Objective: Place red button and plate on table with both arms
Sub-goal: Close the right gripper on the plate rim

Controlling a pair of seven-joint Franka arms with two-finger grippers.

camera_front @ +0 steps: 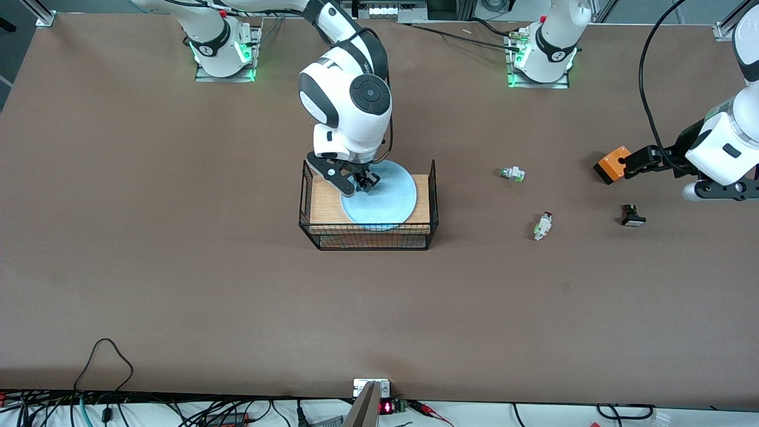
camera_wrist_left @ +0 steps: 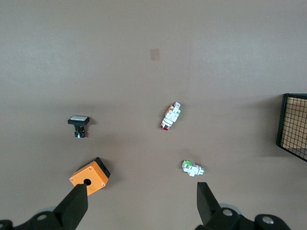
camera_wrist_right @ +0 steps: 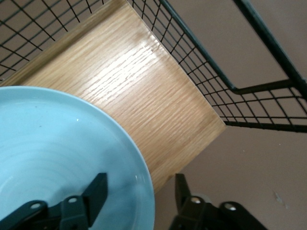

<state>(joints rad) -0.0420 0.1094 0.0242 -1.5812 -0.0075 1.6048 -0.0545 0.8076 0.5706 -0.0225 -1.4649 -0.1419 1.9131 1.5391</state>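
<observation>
Right wrist view: right gripper [camera_wrist_right: 139, 194] fingers straddle plate [camera_wrist_right: 53, 143] rim on rack [camera_wrist_right: 129, 91], not yet clamped. Left gripper [camera_wrist_left: 141, 206] gapes over table [camera_front: 178, 267] above red button [camera_wrist_left: 170, 116]. Next: pinch, lift.

The pale blue plate [camera_front: 379, 198] lies flat on the wooden-topped rack [camera_front: 323, 204]; the red button [camera_front: 542, 225] lies on the table [camera_front: 178, 267].

Robotics lab, two white arms [camera_front: 350, 101] bolted to brown table [camera_front: 178, 267], aluminium framing, cables [camera_front: 107, 409] along edge
</observation>
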